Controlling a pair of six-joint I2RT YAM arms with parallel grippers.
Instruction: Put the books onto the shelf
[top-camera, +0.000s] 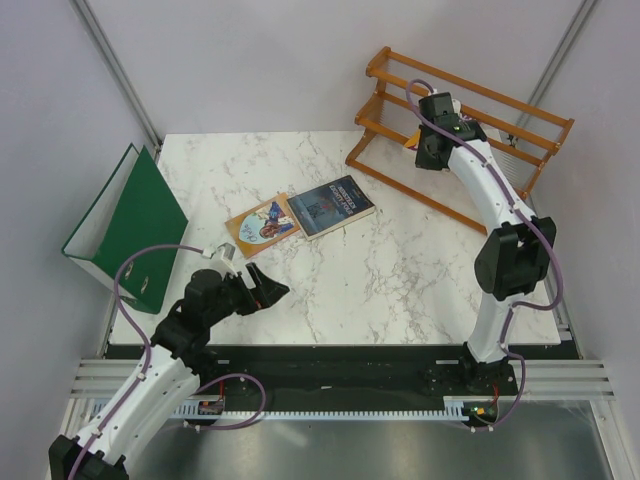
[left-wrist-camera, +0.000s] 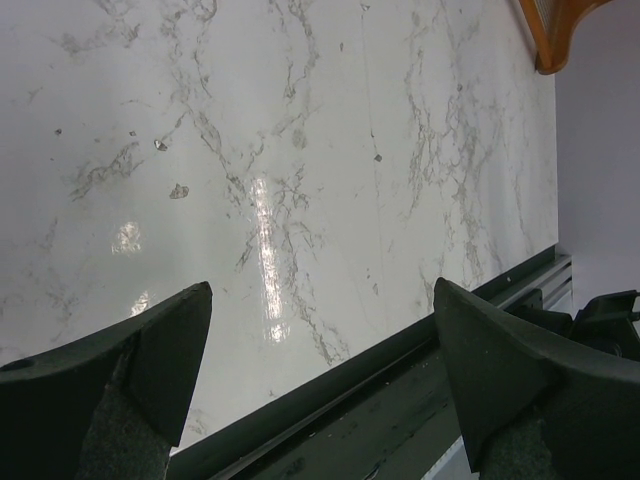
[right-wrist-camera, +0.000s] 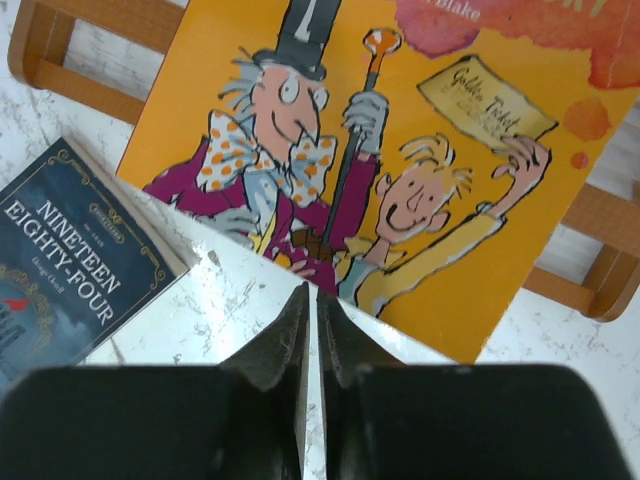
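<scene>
A yellow-and-purple cartoon-cover book (right-wrist-camera: 480, 230) rests against the slats of the orange-brown shelf (top-camera: 500, 110), its lower edge right at my right gripper (right-wrist-camera: 312, 290). That gripper (top-camera: 427, 150) is shut to a thin slit with nothing between the fingers. A dark blue book (top-camera: 332, 206), also seen at the left of the right wrist view (right-wrist-camera: 60, 260), lies flat mid-table beside a tan book with a round picture (top-camera: 262, 224). My left gripper (top-camera: 270, 290) hovers wide open over bare marble near the front edge (left-wrist-camera: 322, 285), holding nothing.
A large green ring binder (top-camera: 125, 228) stands open at the table's left edge. A dark rail (left-wrist-camera: 400, 380) runs along the near edge under the left gripper. A corner of the shelf's frame (left-wrist-camera: 555, 30) shows in the left wrist view.
</scene>
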